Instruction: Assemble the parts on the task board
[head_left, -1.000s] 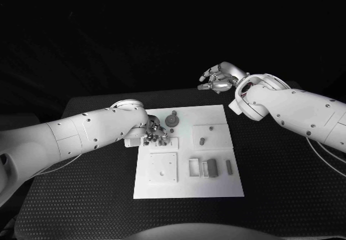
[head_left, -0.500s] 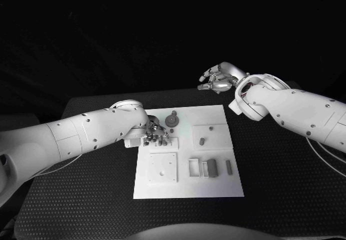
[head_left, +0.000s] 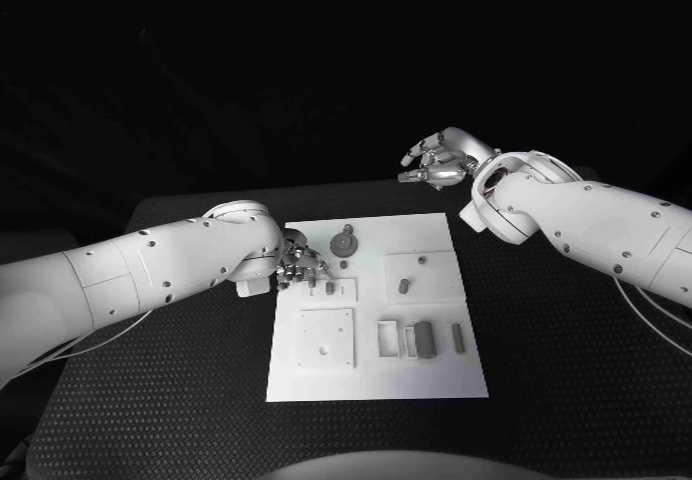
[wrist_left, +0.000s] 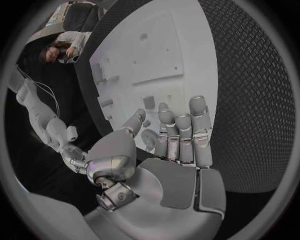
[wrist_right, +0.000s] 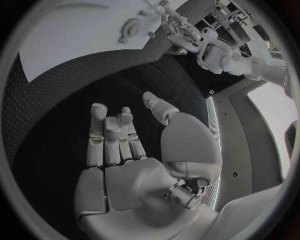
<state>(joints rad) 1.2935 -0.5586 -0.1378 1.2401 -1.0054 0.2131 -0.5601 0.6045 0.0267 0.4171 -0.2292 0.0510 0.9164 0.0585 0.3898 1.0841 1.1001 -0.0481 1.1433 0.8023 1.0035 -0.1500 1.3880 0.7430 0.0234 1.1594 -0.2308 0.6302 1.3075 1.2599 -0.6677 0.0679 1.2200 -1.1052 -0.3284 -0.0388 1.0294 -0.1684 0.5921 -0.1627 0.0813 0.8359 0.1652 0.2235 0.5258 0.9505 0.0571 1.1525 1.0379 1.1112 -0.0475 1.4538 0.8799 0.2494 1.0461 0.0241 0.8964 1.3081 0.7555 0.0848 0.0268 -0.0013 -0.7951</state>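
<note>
Task board flat in middle of black table, small grey parts scattered across it, a round part near far edge. Left hand sits low over board's far-left corner, right by round part; fingers partly curled and close together, nothing held, looks part open. Right hand way off past board's far edge, raised above table; wrist view shows palm bare, fingers apart, so part open too.
</note>
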